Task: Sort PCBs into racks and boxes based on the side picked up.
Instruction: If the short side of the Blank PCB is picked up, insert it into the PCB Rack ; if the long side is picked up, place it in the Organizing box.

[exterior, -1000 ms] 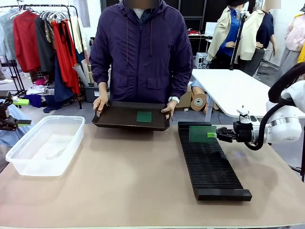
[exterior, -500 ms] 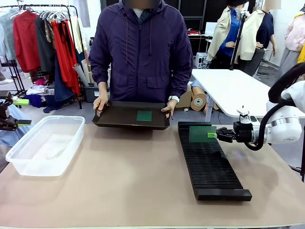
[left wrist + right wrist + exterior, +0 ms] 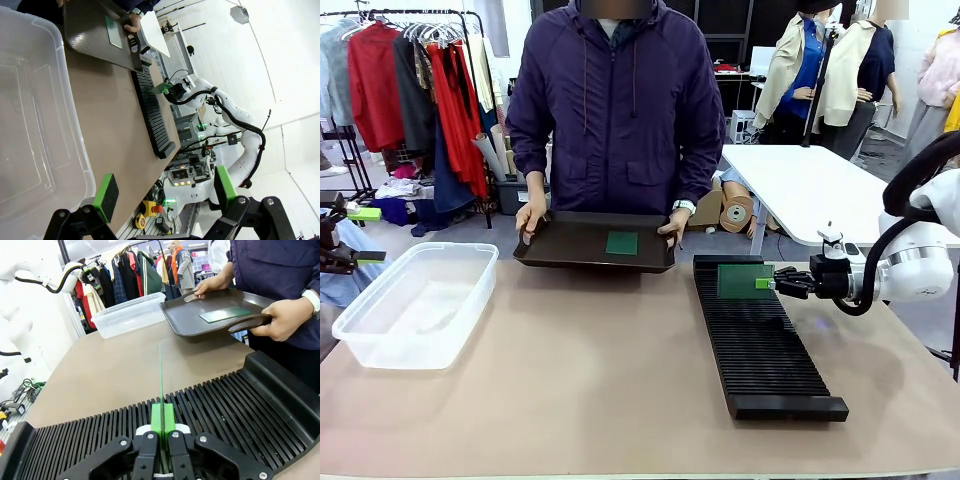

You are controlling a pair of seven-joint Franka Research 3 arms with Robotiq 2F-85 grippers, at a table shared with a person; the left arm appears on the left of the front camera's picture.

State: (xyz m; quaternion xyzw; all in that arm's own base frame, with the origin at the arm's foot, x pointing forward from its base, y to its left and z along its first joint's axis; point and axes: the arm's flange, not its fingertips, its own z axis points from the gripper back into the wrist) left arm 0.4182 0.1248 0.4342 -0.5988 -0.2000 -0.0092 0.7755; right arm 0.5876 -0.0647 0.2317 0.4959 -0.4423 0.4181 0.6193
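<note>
Clear plastic box (image 3: 415, 300) sat at the left of the table (image 3: 570, 380), the left gripper (image 3: 166, 189) hanging by its rim with green pads (image 3: 106, 192) spread wide, holding nothing. At centre, a person (image 3: 620, 110) across the table gripped a dark tray (image 3: 560, 252) by both handles (one PCB (image 3: 621, 243) lay flat on it, toward its right side). Right of that, the long black rack (image 3: 760, 345) ran lengthwise, and the right gripper (image 3: 767, 283) was clenched on a second PCB (image 3: 742, 281), which was held upright on edge at the rack's far end, its lower edge above the slots.
</note>
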